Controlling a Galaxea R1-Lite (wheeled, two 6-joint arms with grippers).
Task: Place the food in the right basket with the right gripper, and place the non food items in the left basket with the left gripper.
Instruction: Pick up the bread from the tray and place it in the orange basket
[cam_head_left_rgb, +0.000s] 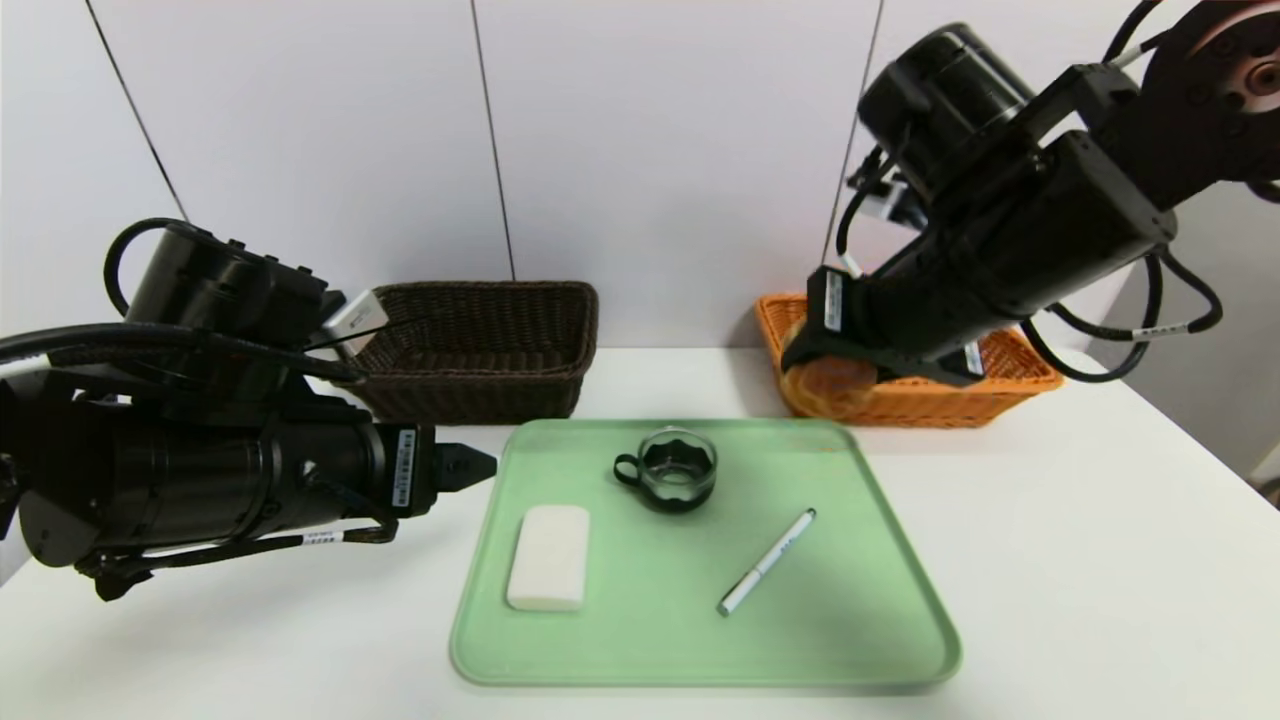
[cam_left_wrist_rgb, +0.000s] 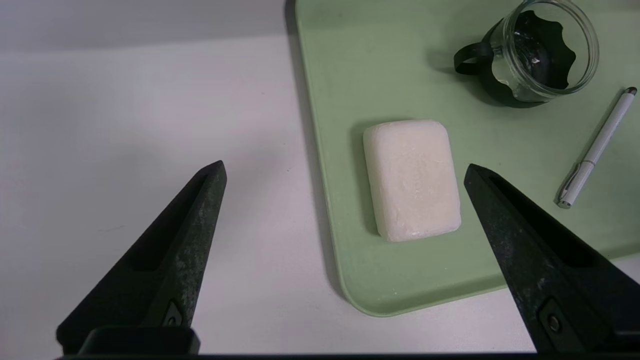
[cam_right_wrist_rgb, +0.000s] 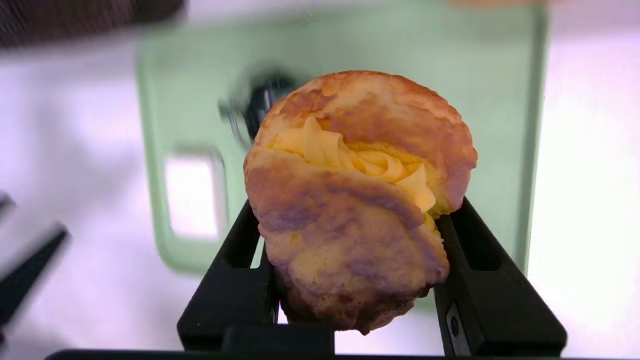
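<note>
The right gripper (cam_right_wrist_rgb: 350, 280) is gripping the round bun with a cracked pinkish-brown crust and yellow-orange filling (cam_right_wrist_rgb: 357, 200); its two black fingers (cam_right_wrist_rgb: 240, 280) are pressing on the two sides of the bun, so they are standing about half open. In the head view this gripper is hanging in the air at about 2 o'clock from the light green plastic tray (cam_head_left_rgb: 640, 650), in front of the near left corner of the orange-tan woven wicker basket (cam_head_left_rgb: 1010, 385). The bun (cam_head_left_rgb: 830, 385) is not lying in this basket.

The left gripper (cam_left_wrist_rgb: 345, 170) is hovering over the white worktop (cam_head_left_rgb: 1100, 560) at 9 o'clock from the tray, its fingers (cam_left_wrist_rgb: 190, 235) standing wide apart and touching nothing.

On the tray, the white rounded rectangular block (cam_head_left_rgb: 548, 556) is lying at about 8 o'clock, the small clear glass cup with a black handle (cam_head_left_rgb: 672, 468) is standing at 12 o'clock, and the slim white pen (cam_head_left_rgb: 766, 562) is lying at about 4 o'clock. The dark brown woven wicker basket (cam_head_left_rgb: 480, 345) is standing at 11 o'clock from the tray.

White labels are sitting on both grippers, but I cannot read their writing.
</note>
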